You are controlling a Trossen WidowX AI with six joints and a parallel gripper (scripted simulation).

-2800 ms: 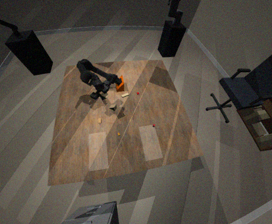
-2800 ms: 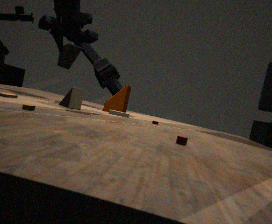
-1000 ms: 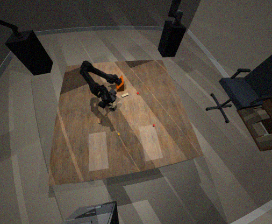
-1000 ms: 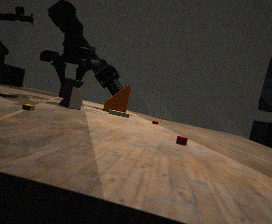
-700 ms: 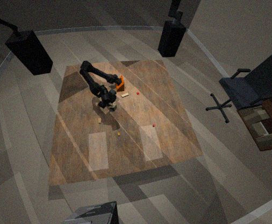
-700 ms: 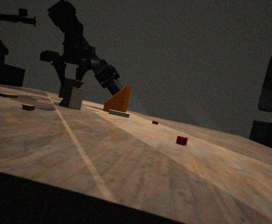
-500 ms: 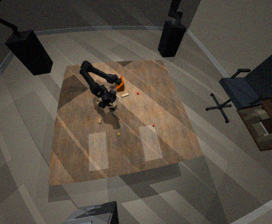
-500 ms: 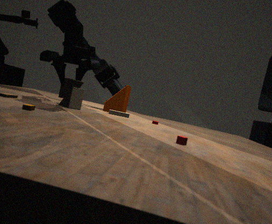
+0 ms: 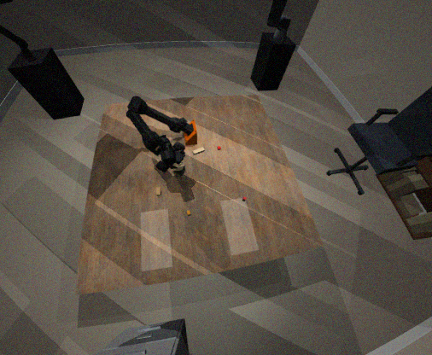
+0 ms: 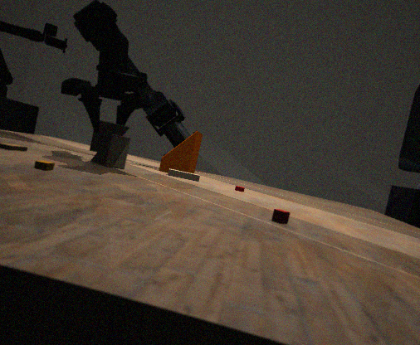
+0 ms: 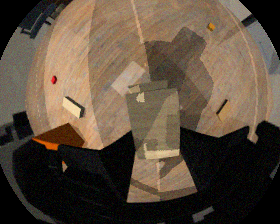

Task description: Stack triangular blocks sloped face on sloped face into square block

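Note:
Two grey-green triangular blocks are together under my gripper. The gripper is shut on the upper block, one finger on each side of it. The lower block stands on the table with its upright face towards the exterior camera. The upper block is over its sloped side, and its top corner stands a little higher than the lower block's top and juts past it. In the wrist view a strip of the lower block shows beyond the upper block's far end. Whether the sloped faces touch is hidden.
An orange wedge-shaped piece stands by the arm's base. A cream bar lies beside it. Two small red blocks, a yellow block and a tan block lie around.

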